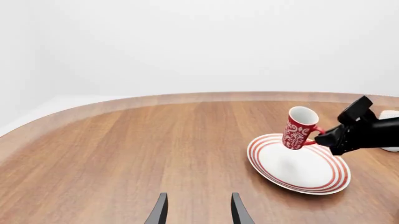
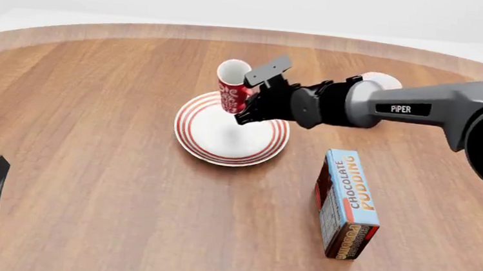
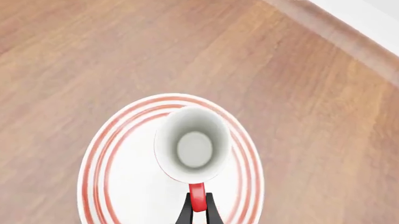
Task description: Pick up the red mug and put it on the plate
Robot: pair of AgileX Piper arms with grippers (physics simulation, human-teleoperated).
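Observation:
The red mug (image 2: 230, 85) with its white pattern hangs a little tilted above the plate (image 2: 211, 138), over its far part. My right gripper (image 2: 250, 110) is shut on the mug's red handle. In the right wrist view I look down into the mug's white inside (image 3: 193, 148), the handle (image 3: 197, 198) sits between the fingertips, and the plate's red rings (image 3: 100, 154) surround it. The left wrist view shows the mug (image 1: 299, 129) above the plate (image 1: 311, 170) with the right gripper (image 1: 323, 138) on its handle. My left gripper (image 1: 197, 211) is open and empty, low at the near left.
A chocolate pudding box (image 2: 347, 203) lies on the table to the right of the plate, nearer to me. A plain white mug (image 2: 382, 80) stands partly hidden behind the right arm. The wooden table's far edge (image 2: 249, 36) curves across the back.

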